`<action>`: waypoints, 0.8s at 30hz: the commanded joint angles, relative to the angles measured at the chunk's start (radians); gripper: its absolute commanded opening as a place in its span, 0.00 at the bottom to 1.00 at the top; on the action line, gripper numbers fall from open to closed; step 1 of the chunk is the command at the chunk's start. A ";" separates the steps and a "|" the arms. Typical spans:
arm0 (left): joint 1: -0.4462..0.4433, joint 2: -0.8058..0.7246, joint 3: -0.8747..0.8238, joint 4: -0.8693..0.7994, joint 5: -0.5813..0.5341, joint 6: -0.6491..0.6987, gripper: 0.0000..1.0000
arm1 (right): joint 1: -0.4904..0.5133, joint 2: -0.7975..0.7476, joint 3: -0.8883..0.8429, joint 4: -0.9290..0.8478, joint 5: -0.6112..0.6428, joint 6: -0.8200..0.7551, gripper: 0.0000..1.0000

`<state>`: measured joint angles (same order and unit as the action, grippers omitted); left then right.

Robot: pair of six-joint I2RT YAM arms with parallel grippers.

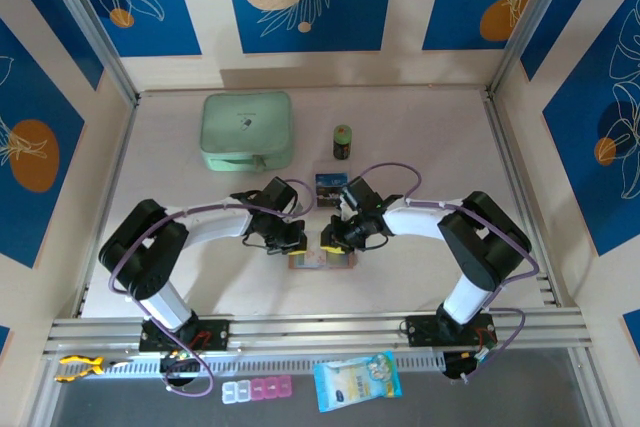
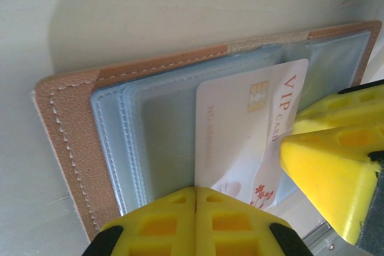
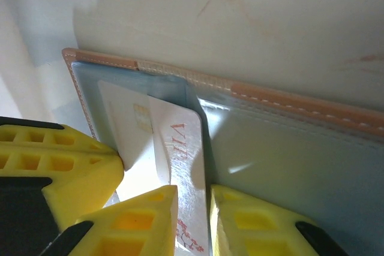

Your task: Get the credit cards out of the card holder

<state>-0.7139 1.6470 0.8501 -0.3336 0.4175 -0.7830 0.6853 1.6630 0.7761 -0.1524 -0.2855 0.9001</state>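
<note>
right wrist view: right end effector (image 3: 192,191) is closing on the white vip card (image 3: 171,142), partly out of the open card holder (image 3: 300,107) on the table (image 1: 420,127), while the closed left end effector (image 2: 195,199) apparently pins it steady.

One card holder (image 1: 321,259), one whitish card (image 2: 240,130), perhaps one dark card (image 1: 331,185), one green case (image 1: 246,130), one jar (image 1: 343,142).
</note>
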 commanded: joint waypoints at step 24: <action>-0.007 0.035 0.010 -0.054 -0.031 0.021 0.02 | -0.037 -0.059 -0.056 0.021 -0.037 -0.002 0.09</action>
<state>-0.7139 1.6527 0.8566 -0.3378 0.4175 -0.7761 0.6605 1.6337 0.7391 -0.0971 -0.3229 0.9089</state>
